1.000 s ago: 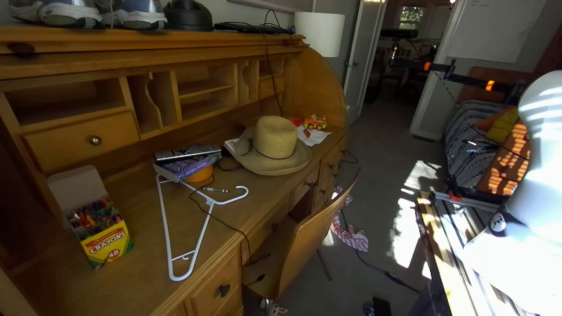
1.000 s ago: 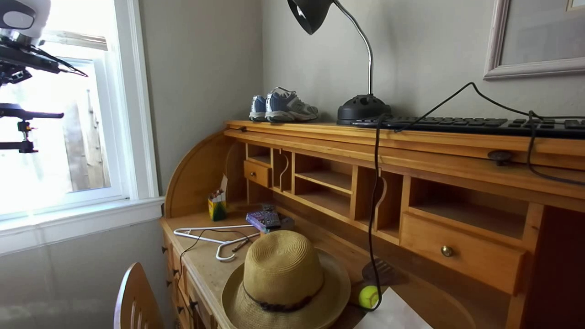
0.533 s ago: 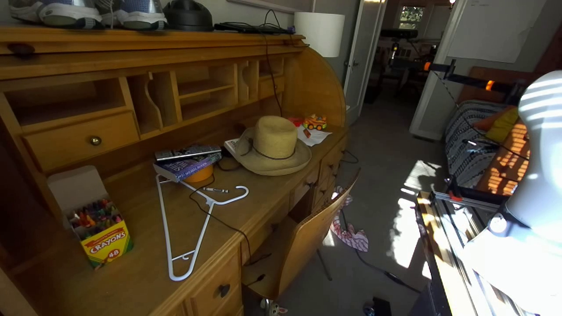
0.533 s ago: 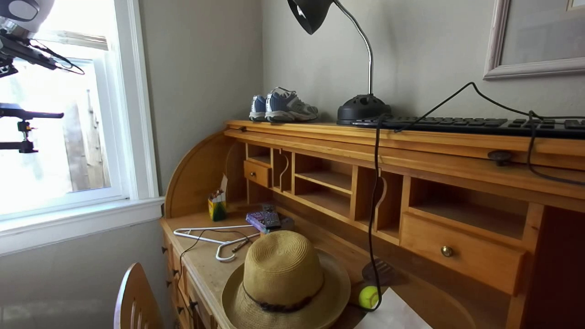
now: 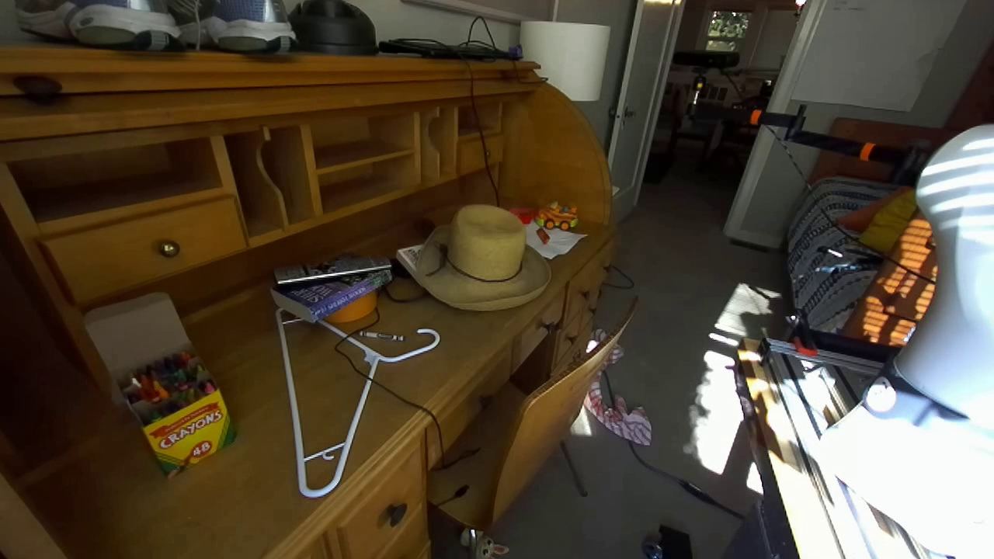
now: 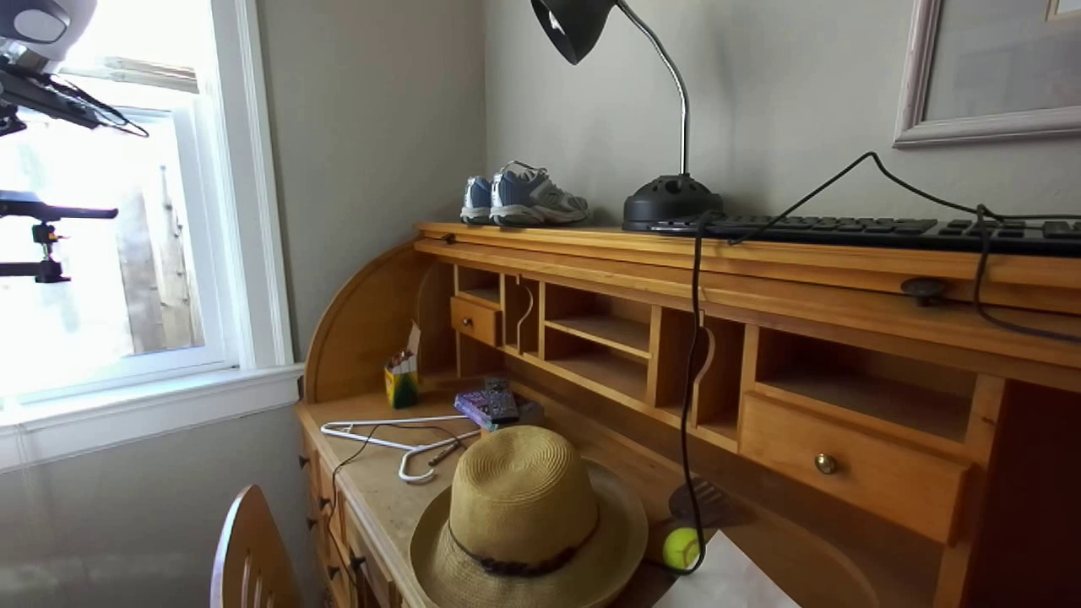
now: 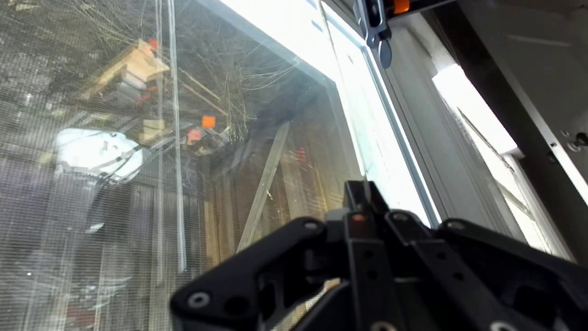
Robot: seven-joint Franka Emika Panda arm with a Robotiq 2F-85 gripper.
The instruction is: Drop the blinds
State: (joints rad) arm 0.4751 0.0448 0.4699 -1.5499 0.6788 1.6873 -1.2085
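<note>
In the wrist view my gripper (image 7: 368, 195) is at the window, its fingertips nearly together around a thin pale cord (image 7: 366, 180). The cord runs up from the fingertips toward the top of the view. Two more pale cords (image 7: 177, 115) hang to the left in front of the window glass (image 7: 115, 220). In an exterior view the dark gripper body (image 6: 42, 93) and white wrist (image 6: 38, 21) show at the upper left edge, in front of the bright window (image 6: 173, 262); the fingertips are out of view there. I cannot clearly make out blind slats in any view.
A roll-top desk (image 5: 256, 419) holds a straw hat (image 5: 485, 248), white hanger (image 5: 373, 357), crayon box (image 5: 190, 431) and books (image 5: 326, 291). A chair (image 5: 551, 396) stands against it. A grey clamp (image 7: 379, 41) juts in at the top of the wrist view.
In an exterior view the wrist and gripper body have tilted and shifted slightly left, partly out of the frame. The desk and its objects have not moved.
</note>
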